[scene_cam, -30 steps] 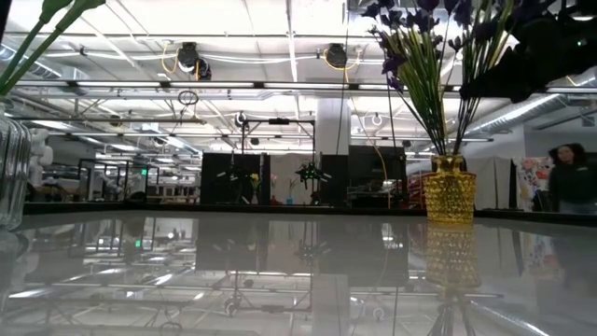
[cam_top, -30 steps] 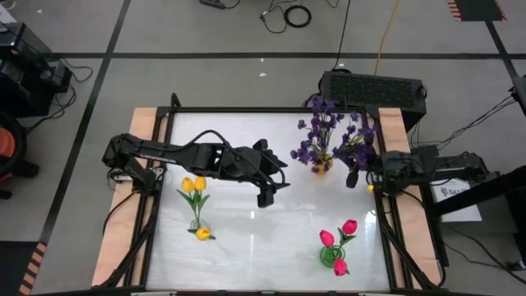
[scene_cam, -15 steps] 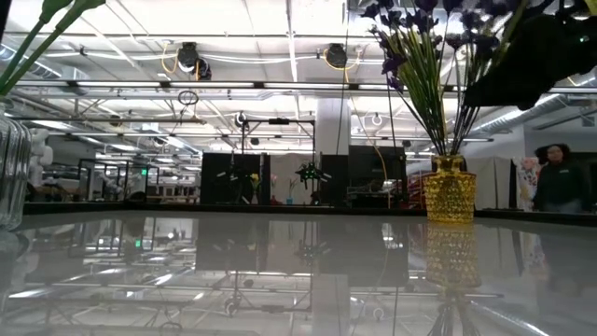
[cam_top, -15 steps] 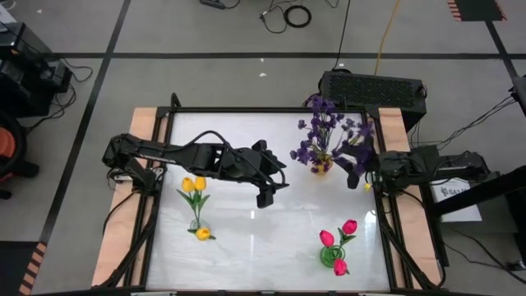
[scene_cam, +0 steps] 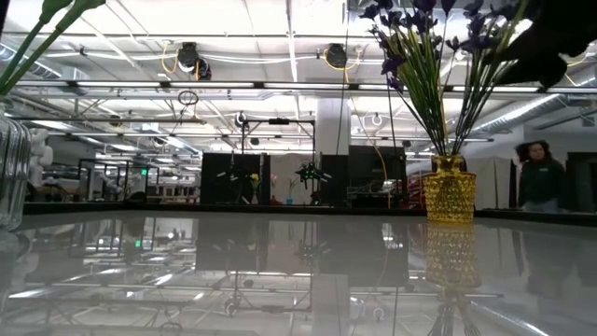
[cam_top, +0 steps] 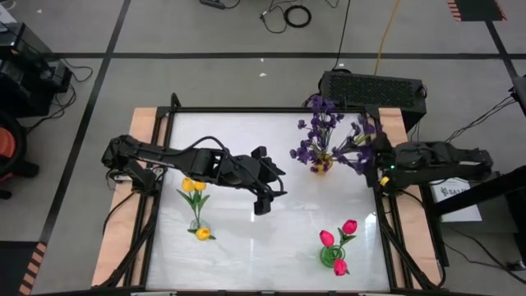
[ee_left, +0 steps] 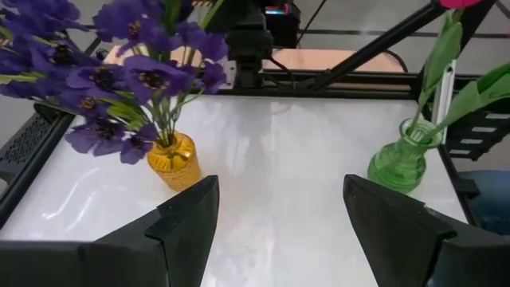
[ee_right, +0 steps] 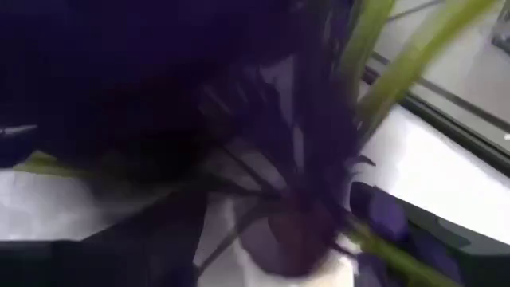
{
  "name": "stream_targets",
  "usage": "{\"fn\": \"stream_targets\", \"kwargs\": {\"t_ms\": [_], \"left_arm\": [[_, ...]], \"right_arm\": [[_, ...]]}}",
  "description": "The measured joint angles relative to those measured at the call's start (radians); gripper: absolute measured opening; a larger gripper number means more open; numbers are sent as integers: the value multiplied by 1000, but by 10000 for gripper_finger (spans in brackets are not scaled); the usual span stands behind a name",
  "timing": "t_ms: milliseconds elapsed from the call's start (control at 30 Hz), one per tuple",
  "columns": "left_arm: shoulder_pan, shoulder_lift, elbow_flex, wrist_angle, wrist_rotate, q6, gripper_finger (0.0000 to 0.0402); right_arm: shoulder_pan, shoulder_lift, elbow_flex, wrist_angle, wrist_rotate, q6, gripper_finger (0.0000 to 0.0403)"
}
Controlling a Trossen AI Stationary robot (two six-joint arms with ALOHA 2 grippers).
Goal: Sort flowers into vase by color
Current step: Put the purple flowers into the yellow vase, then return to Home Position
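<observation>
Purple sprigs (cam_top: 329, 136) stand in a yellow vase (cam_top: 320, 164) at the table's far right. Yellow tulips (cam_top: 194, 186) stand in a clear vase (cam_top: 197, 224) near the left, and pink-red tulips (cam_top: 339, 238) in a green vase (cam_top: 330, 256) near the right. My left gripper (cam_top: 265, 197) hovers open over the table's middle, facing the yellow vase (ee_left: 175, 159) and the green vase (ee_left: 398, 163), with nothing between its fingers. My right gripper (cam_top: 376, 164) is at the right edge, beside the rightmost purple sprig (cam_top: 362, 148). Its wrist view is filled by blurred purple blossoms (ee_right: 319, 159), with dark fingers wide apart. My right gripper stands among the outer purple blossoms (ee_right: 295, 231). The blur leaves me unable to tell whether a finger touches them. Nothing shows pinched between the fingers.
A black box (cam_top: 374, 89) sits behind the table's far right corner. Wooden rails (cam_top: 123, 214) and a black frame run along the left and right edges. The near middle of the white tabletop (cam_top: 263, 247) is bare. A person (scene_cam: 536, 173) stands in the room beyond.
My right gripper has opened, risen and drawn back toward the table's right edge, away from the yellow vase. The purple sprigs stay upright in the vase. The person in the background has walked to the left.
</observation>
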Motion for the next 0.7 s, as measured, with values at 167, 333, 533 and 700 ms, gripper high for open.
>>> {"fn": "stream_targets", "kwargs": {"t_ms": [167, 333, 533, 700], "left_arm": [[-14, 0, 0, -7, 0, 1, 274], [-20, 0, 0, -28, -3, 3, 273], [-17, -1, 0, -52, -93, 77, 273], [30, -40, 0, -77, -86, 136, 273]], "right_arm": [[0, 0, 112, -184, -68, 27, 299], [0, 0, 233, -385, -109, 33, 299], [0, -32, 317, -349, -267, -17, 298], [0, -68, 364, -261, -327, -111, 274]]}}
